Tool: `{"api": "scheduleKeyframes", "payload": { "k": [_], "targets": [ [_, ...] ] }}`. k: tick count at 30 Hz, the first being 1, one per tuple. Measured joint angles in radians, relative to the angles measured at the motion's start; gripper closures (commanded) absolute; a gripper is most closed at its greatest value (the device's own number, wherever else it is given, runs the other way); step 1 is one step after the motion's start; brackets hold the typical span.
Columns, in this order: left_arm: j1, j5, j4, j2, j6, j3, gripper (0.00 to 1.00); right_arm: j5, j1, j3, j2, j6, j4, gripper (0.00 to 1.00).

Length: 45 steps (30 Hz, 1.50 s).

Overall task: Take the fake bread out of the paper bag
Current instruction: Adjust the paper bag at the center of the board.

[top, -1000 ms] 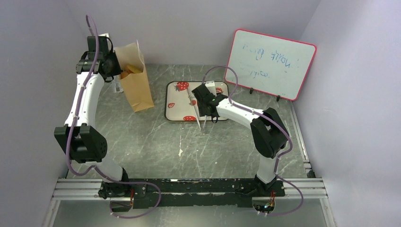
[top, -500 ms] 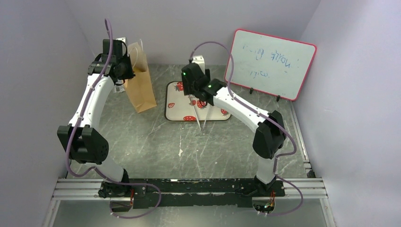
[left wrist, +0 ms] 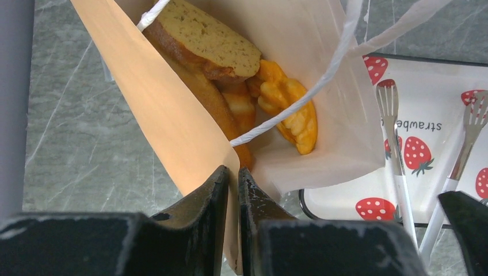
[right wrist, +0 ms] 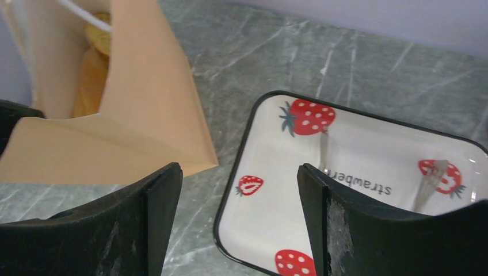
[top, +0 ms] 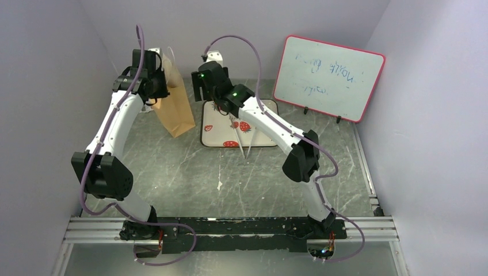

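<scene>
Right arm has swung over from above the tray (top: 216, 137) since a second ago and now sits up by the paper bag (top: 175, 109), while the left arm has dragged the bag's top a bit to the right too

Left gripper (left wrist: 233, 172) is pinched tight on the near wall of the bag's mouth, paper sandwiched between the two fingers, so the bag is held open from that side. Looking down from its wrist cam, the fake bread (left wrist: 239, 106) is all inside the bag, just past the fingertips: a brownish slice (left wrist: 204, 37) leaning at the far end, orange loaves under it, and a braided twist (left wrist: 290, 109) against the right wall. One white cord handle (left wrist: 299, 95) drapes across the pile

Right gripper (right wrist: 239, 169) is spread wide with nothing between the fingers. It hovers above the gap where the bag's bottom corner meets the tray's edge, with the bag mouth and a peek of orange bread off to its upper left, not touching it

Silver tongs (top: 244, 141) lie on the strawberry tray, sticking off its near edge onto the table (top: 230, 178)
</scene>
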Motion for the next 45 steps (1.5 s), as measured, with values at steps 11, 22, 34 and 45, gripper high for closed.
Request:
{"api": "scheduleKeyframes", "payload": {
  "k": [11, 22, 34, 45],
  "targets": [
    [-0.016, -0.029, 0.019, -0.064, 0.000, -0.084, 0.93, -0.034, 0.071, 0.047, 0.024, -0.005, 0.083, 0.25],
    [-0.017, -0.049, 0.041, -0.126, 0.000, -0.147, 0.93, -0.034, 0.100, 0.119, 0.040, -0.004, 0.120, 0.23],
    [-0.019, -0.050, 0.052, -0.187, 0.000, -0.200, 0.93, -0.049, 0.103, 0.278, 0.186, 0.000, 0.133, 0.23],
    [-0.023, -0.051, 0.052, -0.256, 0.000, -0.232, 0.93, -0.053, 0.092, 0.286, 0.236, 0.024, 0.124, 0.29]
  ]
}}
